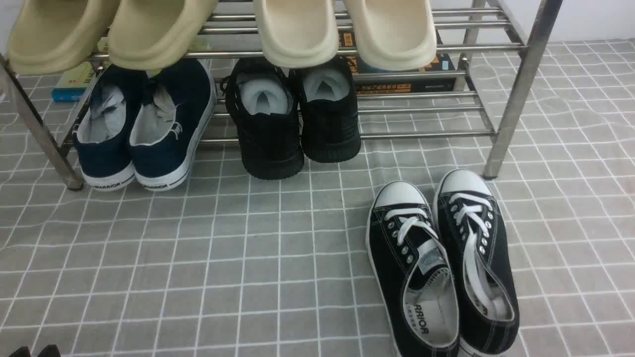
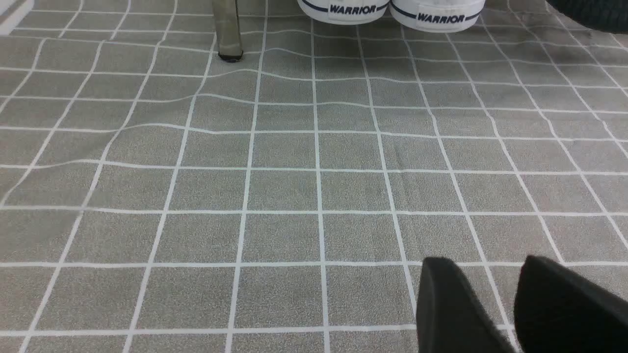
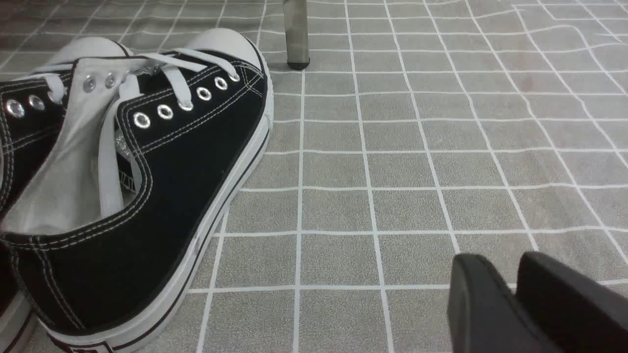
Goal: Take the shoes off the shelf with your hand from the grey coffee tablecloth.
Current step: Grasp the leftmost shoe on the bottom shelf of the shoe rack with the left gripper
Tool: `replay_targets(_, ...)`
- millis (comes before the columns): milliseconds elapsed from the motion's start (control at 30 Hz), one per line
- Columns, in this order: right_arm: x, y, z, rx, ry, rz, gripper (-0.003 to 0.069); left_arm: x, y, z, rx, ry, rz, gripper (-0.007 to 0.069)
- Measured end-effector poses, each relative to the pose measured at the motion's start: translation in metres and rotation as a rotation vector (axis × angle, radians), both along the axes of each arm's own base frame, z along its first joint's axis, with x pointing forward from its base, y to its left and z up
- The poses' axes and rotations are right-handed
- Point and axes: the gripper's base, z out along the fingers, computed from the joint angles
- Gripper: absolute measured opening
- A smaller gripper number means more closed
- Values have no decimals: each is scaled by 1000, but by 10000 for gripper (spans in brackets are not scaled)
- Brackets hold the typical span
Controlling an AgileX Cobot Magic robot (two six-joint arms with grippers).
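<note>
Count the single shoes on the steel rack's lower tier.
4: two navy-blue canvas slip-ons at the left end of the steel rack, two black knit sneakers beside them, near the middle. None appears hidden.

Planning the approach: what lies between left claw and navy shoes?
Only bare grey tablecloth separates left claw and navy shoes, in the left wrist view.

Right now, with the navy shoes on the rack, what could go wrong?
1. Beige slippers overhang right above the navy shoes; lifting steeply could knock them off.
2. The pair sits between the rack leg and the black sneakers; a wide approach may bump either.
3. Gripping one shoe may drag its mate.
</note>
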Motion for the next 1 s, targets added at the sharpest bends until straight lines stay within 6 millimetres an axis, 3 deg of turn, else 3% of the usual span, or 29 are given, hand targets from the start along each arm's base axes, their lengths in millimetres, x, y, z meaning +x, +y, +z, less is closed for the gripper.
replay_targets(1000,0,0,0,1,0,0,175,0,1,0,-8,-1,10,239)
